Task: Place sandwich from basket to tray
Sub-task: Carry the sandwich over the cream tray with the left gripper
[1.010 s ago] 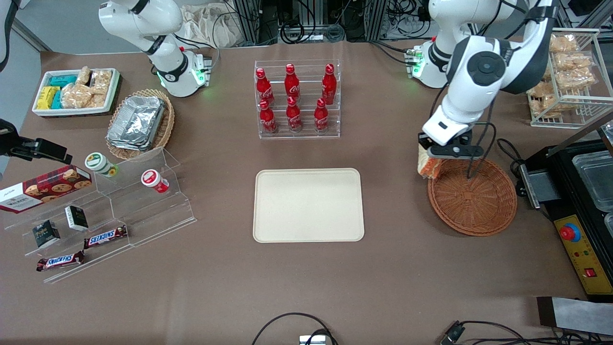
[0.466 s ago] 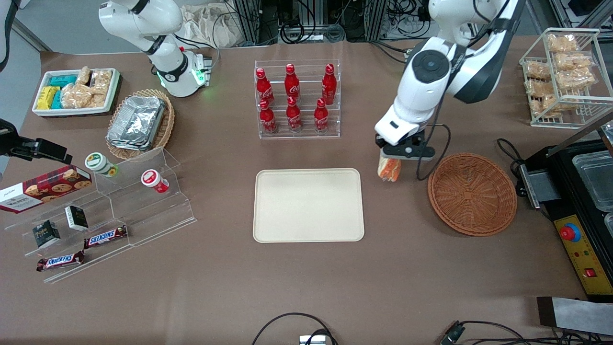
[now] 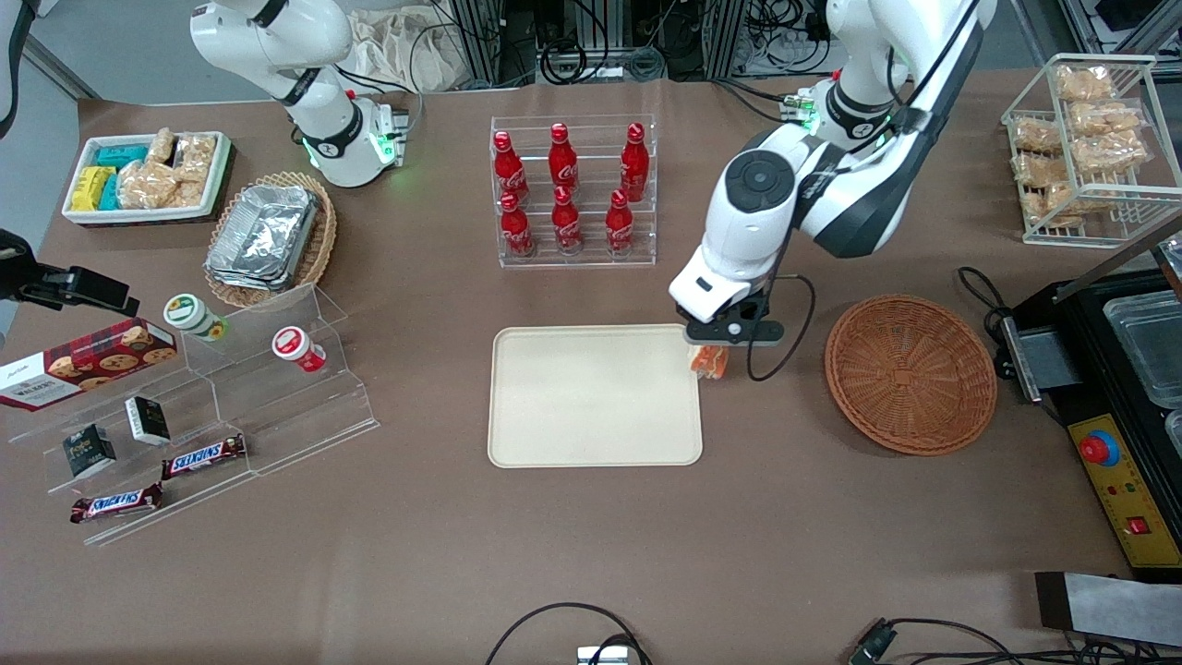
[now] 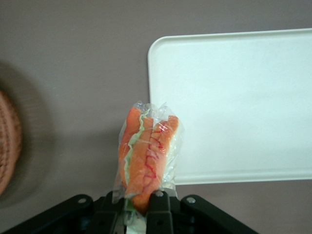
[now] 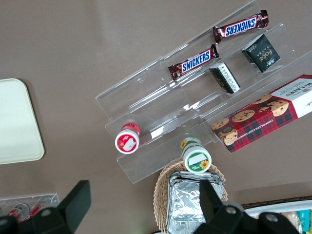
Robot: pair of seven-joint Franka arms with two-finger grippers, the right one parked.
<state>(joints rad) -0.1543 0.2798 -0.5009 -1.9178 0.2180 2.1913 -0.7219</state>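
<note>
The tray (image 3: 594, 395) is lying flat on the brown surface (image 3: 591, 536), in the middle of the front view, and nothing is resting on it. The bottle rack (image 3: 574, 191) is standing farther from the front camera than the tray, well apart from it.

At the tray's edge that faces the working arm's end, the pincer (image 3: 713, 349) is hanging above the corner farther from the front camera. It is closed on the sandwich (image 3: 709, 360) and is gripping the wrapped wedge by one end, so that the wedge is hanging down under it. In the left wrist view the sandwich (image 4: 147, 155) is sitting between the two fingers (image 4: 157, 214), with its orange and green filling showing through the clear wrap. There it is overlapping only the rim of the tray (image 4: 234, 102); most of the wedge is over the bare surface just beside the tray.

The basket (image 3: 910, 373) is lying toward the working arm's end, well apart from the pincer, and it is empty.

So, as I judge it, the carrying step is in hand and the lifting out is done. The next move is calling for more travel toward the middle of the tray, then a lowering until the sandwich is touching the tray, and only then an opening of the fingers.
</note>
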